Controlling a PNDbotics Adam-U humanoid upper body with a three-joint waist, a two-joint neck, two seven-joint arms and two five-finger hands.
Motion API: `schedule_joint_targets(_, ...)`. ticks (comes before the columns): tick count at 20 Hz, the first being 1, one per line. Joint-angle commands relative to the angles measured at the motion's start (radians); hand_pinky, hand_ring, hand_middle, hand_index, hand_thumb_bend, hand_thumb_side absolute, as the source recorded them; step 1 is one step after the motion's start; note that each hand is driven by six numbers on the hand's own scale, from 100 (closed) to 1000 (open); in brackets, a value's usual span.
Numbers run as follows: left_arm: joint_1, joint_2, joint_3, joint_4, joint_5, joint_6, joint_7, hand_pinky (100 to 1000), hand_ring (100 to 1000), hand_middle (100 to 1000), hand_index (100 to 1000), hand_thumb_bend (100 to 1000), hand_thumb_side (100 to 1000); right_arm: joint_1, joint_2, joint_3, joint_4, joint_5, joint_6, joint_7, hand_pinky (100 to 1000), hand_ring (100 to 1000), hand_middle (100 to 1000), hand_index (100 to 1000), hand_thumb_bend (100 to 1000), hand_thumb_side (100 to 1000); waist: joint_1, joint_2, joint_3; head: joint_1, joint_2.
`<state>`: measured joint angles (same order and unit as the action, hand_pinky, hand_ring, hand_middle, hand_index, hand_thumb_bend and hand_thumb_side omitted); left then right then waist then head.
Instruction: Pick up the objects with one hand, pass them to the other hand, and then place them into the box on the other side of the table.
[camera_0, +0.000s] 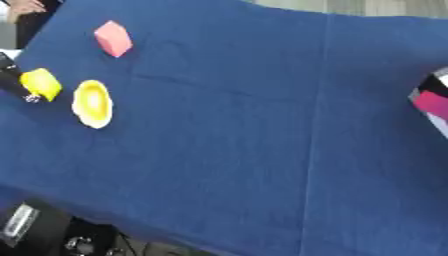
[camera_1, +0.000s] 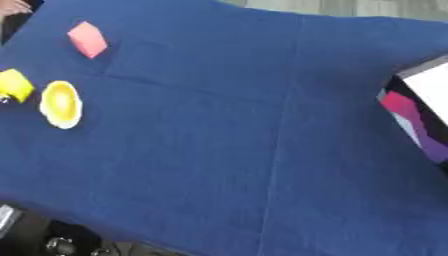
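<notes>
We judge the task barely begun. Three things lie near the left edge of the blue-covered tabletop: a pink block toward the far left corner, a yellow block right at the left edge, and a yellow bowl-like piece just beside it toward the middle. None of them is in the box, which shows at the right edge with a white top and pink and purple sides; we cannot see inside it, so we cannot say whether anything has gone in already.

Something dark, which we take for part of our left hand, shows at the left edge, touching the yellow block. Little of it shows, but its fingers seem to be holding the block. Our right hand is in neither view.

So, as far as we can see, every step is left for all three things, save that the yellow block already seems picked up: the pick-up on the left, the pass across the middle, and the placing into the box on the right. The yellow block looks the likeliest to go first.
</notes>
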<state>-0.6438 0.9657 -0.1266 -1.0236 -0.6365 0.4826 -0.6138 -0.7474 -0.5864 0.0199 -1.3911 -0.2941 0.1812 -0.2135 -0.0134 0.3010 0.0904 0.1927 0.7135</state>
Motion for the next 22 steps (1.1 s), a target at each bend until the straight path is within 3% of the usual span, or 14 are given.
schedule_joint_targets(1, -0.018, 0.024, 0.006, -0.004, -0.017, 0.006, 0.005, 789, 807, 705, 683, 542, 291, -0.013, -0.026, -0.007, -0.005, 0.002, -0.001, 0.005, 870, 929, 830, 940, 497, 460, 0.001, -0.005, 0.002, 0.005, -0.003)
schedule_joint_targets(2, -0.019, 0.022, 0.007, -0.003, -0.017, 0.008, 0.011, 780, 791, 676, 656, 434, 267, -0.013, -0.026, -0.007, -0.005, 0.001, -0.001, 0.005, 870, 928, 830, 940, 498, 460, 0.001, -0.005, 0.002, 0.006, -0.004)
schedule_joint_targets(8, -0.014, 0.015, 0.002, -0.004, 0.027, 0.016, 0.038, 760, 749, 615, 590, 256, 263, -0.011, -0.025, -0.008, -0.003, -0.002, 0.000, 0.005, 870, 929, 830, 941, 465, 475, -0.001, -0.004, 0.001, 0.007, -0.005)
schedule_joint_targets(14, -0.001, 0.029, 0.016, -0.058, 0.061, 0.017, 0.040, 727, 709, 582, 547, 246, 227, -0.014, -0.025, -0.007, -0.004, -0.003, 0.000, 0.004, 870, 929, 829, 941, 436, 486, -0.001, -0.006, 0.002, 0.006, -0.002)
schedule_joint_targets(22, 0.048, 0.090, 0.076, -0.358, 0.185, 0.051, 0.118, 713, 678, 560, 543, 205, 223, -0.027, -0.029, -0.001, -0.024, -0.002, -0.003, 0.009, 870, 931, 830, 942, 426, 480, -0.003, -0.016, 0.010, -0.019, 0.001)
